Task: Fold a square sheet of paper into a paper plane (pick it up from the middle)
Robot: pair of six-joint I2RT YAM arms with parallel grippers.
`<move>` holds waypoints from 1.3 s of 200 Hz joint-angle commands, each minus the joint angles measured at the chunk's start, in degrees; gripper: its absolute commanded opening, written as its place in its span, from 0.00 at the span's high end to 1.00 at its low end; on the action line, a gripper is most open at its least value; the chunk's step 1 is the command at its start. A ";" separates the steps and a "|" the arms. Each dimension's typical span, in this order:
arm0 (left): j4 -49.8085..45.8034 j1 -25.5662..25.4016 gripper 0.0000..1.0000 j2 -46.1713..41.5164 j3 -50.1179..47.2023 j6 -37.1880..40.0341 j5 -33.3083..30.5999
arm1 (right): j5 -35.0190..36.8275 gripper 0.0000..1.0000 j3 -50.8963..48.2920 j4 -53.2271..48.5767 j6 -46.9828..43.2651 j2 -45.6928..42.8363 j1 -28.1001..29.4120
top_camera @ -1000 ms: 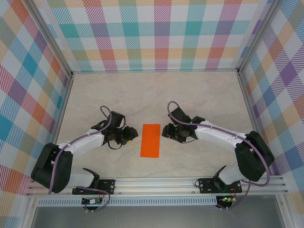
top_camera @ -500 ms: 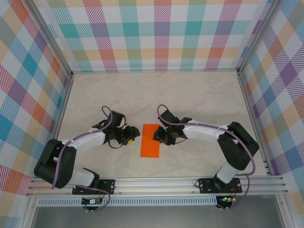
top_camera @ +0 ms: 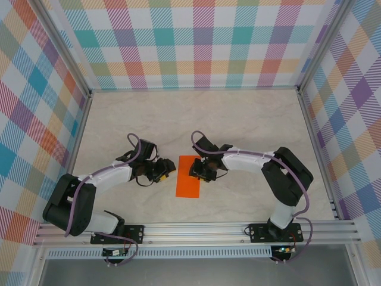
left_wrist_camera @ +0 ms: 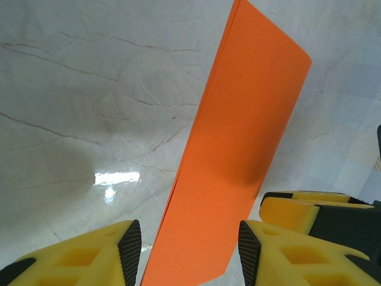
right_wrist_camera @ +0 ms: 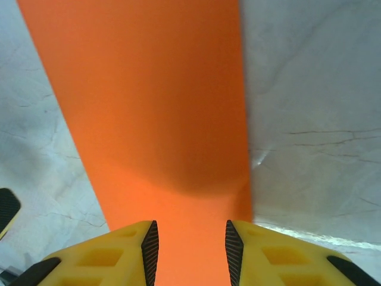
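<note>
The square sheet of paper [top_camera: 189, 179] is bright orange and lies flat on the marble table as a narrow rectangle folded in half. My left gripper [top_camera: 168, 171] sits low just left of its upper half, open, with the sheet's long edge [left_wrist_camera: 238, 137] running between and beyond the fingers [left_wrist_camera: 184, 250]. My right gripper [top_camera: 196, 170] hovers over the paper's upper right part, jaws open. In the right wrist view the sheet [right_wrist_camera: 161, 107] spreads under and past that gripper [right_wrist_camera: 191, 244], darkened by the gripper's shadow. Neither gripper holds the paper.
The marble tabletop [top_camera: 238, 119] is walled by plaid panels on three sides. A metal rail [top_camera: 196, 229] with both arm bases runs along the near edge. The two grippers face each other closely across the sheet; a right finger [left_wrist_camera: 297, 208] shows in the left wrist view.
The right arm has swung left, bringing its gripper from beside the paper to over its upper right part, with jaws somewhat narrower. The left gripper has opened slightly and barely moved.
</note>
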 commanded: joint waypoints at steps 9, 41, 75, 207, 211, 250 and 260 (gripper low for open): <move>0.72 0.49 0.51 0.83 -0.30 -0.08 1.71 | 0.86 0.63 0.50 -2.56 -1.23 1.59 0.29; 0.72 0.33 0.50 1.27 0.02 -0.20 1.89 | 0.48 0.63 0.17 -3.23 -1.42 2.49 0.29; 1.15 -0.31 0.50 2.00 0.27 -0.35 1.87 | 1.86 0.64 -1.15 -4.45 -1.52 2.15 0.26; 2.13 -3.72 0.52 6.80 1.80 -0.43 1.77 | -1.52 0.75 -4.86 1.82 0.09 0.90 -0.34; 2.13 -3.82 0.52 6.84 1.76 -0.33 1.80 | -1.72 0.75 -5.03 2.01 0.29 0.90 -0.38; 2.13 -4.27 0.53 7.07 1.71 -0.34 1.79 | -1.46 0.73 -4.52 2.43 -0.43 -2.36 -0.62; 2.22 -4.36 0.54 7.23 1.79 -0.33 1.88 | -1.79 0.71 -4.34 3.21 -0.77 -3.41 -0.61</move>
